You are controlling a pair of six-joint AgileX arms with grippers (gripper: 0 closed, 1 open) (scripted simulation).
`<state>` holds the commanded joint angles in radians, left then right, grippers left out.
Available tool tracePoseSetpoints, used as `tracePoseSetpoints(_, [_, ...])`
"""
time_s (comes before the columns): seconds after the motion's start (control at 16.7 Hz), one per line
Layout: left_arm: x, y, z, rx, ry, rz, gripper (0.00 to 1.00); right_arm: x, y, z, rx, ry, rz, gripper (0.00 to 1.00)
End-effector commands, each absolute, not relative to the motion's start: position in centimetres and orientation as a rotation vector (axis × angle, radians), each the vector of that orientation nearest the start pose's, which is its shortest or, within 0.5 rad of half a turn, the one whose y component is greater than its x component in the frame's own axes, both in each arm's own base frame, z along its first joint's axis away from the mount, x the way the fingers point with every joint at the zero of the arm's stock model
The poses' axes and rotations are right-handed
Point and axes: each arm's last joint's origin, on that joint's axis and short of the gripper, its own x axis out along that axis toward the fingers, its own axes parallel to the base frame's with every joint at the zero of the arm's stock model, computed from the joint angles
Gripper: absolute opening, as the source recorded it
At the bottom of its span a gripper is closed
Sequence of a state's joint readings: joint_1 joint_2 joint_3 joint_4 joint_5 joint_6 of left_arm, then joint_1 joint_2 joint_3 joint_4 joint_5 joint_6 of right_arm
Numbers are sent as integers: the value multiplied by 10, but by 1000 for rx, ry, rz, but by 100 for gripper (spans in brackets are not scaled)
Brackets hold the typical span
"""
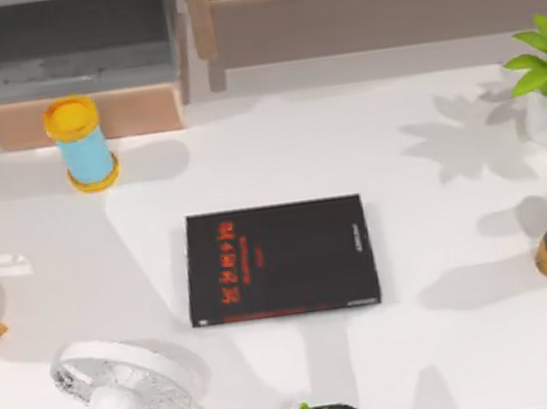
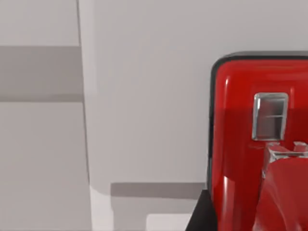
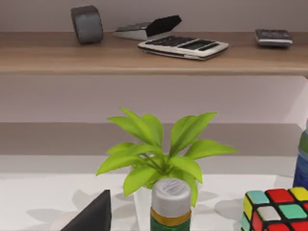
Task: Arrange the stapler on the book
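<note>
The stapler (image 2: pixel 250 154) looms glossy red right up against the left wrist camera, so the left arm is clearly nearer; whether its pincer grasps it, I cannot tell. The book (image 1: pixel 279 261) lies flat mid-tabletop (image 1: pixel 405 207), long axis left-right, nothing on its cover.

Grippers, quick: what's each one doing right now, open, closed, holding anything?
Left: cannot be told; its wrist view shows the red stapler close up.
Right: cannot be told.

Black book (image 1: pixel 280 261) flat on table (image 1: pixel 453 342)
</note>
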<state>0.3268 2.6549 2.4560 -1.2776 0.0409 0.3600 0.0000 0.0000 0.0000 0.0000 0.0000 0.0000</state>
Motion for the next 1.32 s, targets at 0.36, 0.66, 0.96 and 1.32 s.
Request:
tracePoseSetpoints(0.36, [488, 175, 148, 5, 1456, 6, 0, 106, -1, 160, 0, 0, 0, 100])
tracePoseSetpoints(0.66, [473, 170, 199, -69, 1407, 106, 0, 106, -1, 160, 0, 0, 0, 100])
tracePoseSetpoints(0.96, [463, 122, 256, -116, 1310, 179, 0, 106, -1, 160, 0, 0, 0, 100])
tracePoseSetpoints(1.32, [456, 3, 269, -131, 1306, 140, 0, 106, -1, 160, 0, 0, 0, 100])
